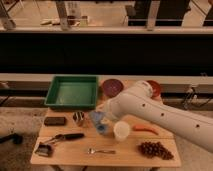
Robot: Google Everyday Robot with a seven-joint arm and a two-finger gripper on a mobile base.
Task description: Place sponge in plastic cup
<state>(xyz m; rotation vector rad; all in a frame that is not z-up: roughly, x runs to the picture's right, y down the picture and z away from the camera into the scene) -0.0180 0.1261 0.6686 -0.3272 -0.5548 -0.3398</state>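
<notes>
Gripper [100, 115] is pinching the soft, light sponge [96, 119] across its middle, hovering just above the cup [103, 129].

This looks like a robot test room in an office building, not a home. A small wooden table [75, 152] stands on a speckled floor [20, 120]. On it lie mixed-up things: a green tray [72, 92] at the back left, grapes [154, 149] at the front right, a spoon [100, 150] at the front. A big white robot arm [160, 112] reaches over the table from the right. Its gripper [98, 120] is over the table's middle. Glass panes [100, 12] run behind the table, and a chair's wheeled foot [11, 138] shows left of it.
</notes>
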